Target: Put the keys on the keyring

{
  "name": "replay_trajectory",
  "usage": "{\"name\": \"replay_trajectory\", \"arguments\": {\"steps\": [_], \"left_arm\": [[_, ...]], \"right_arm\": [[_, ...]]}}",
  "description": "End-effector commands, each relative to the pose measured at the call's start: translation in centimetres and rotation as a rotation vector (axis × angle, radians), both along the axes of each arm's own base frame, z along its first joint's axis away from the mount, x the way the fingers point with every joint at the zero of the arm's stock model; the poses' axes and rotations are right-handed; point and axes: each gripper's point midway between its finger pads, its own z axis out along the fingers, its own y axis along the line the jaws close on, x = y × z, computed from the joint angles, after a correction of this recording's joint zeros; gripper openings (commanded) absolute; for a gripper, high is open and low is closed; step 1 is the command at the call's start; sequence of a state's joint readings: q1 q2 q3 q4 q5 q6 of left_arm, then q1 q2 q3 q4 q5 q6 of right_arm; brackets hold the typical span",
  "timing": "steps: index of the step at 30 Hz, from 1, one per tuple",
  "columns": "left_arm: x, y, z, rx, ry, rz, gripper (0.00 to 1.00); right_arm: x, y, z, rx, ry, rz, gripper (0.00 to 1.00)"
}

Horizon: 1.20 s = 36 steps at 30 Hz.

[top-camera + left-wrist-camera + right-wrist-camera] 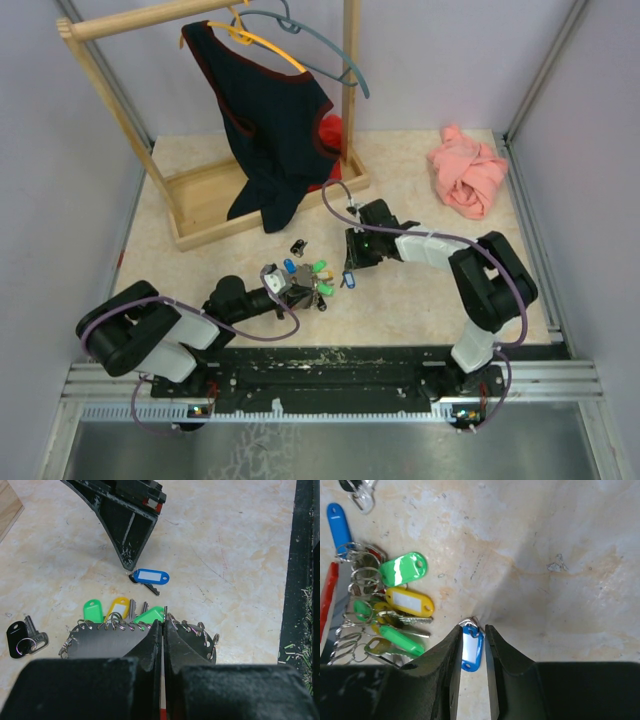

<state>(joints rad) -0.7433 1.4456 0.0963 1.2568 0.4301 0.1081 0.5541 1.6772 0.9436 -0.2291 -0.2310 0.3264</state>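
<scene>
Left gripper [163,630]: clenching fully, pinning bunch of steel split rings w/ green + yellow plastic tags [120,617] right at its tips.
Right gripper [472,632]: fingers straddling small blue-tagged silver key [469,650], looks to be closing on tag.
Loose key: lying on table just ahead of left tips.
Technique: grip tag squarely, lift gently, keeping its ring free for threading.

Two robot arms [440,250], one wooden rack [200,190], two hangers [300,40], one pink cloth [468,175].
</scene>
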Motion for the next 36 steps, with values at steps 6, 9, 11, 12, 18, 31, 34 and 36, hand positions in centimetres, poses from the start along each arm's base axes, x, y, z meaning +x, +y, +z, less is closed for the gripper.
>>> {"name": "replay_trajectory", "arguments": {"steps": [6, 9, 11, 12, 18, 31, 34, 36], "left_arm": [[0.2, 0.0, 1.1, -0.034, -0.03, 0.0, 0.01], [0.2, 0.0, 1.1, -0.035, -0.032, 0.0, 0.01], [0.2, 0.0, 1.1, -0.035, -0.032, 0.002, 0.01], [0.2, -0.1, 1.1, -0.035, -0.031, -0.001, 0.01], [0.1, -0.1, 1.1, -0.034, -0.031, -0.001, 0.01], [0.2, 0.0, 1.1, -0.035, -0.033, 0.002, 0.01], [0.1, 0.1, 1.3, -0.039, -0.037, 0.002, 0.01], [0.0, 0.1, 1.3, -0.04, -0.039, 0.002, 0.01]], "right_arm": [[0.6, 0.4, -0.6, 0.033, 0.055, -0.019, 0.23], [0.6, 0.7, -0.4, 0.047, 0.055, -0.009, 0.2], [0.5, 0.8, -0.5, 0.054, 0.056, -0.005, 0.19], [0.5, 0.8, -0.5, 0.055, 0.057, -0.004, 0.19], [0.5, 1.1, -1.3, 0.063, 0.074, 0.006, 0.16], [0.1, 1.3, 0.3, 0.05, -0.049, 0.137, 0.0], [-0.5, 2.2, 2.3, 0.022, -0.18, 0.254, 0.0], [-1.2, 3.1, 3.5, 0.027, -0.271, 0.349, 0.0]]}}
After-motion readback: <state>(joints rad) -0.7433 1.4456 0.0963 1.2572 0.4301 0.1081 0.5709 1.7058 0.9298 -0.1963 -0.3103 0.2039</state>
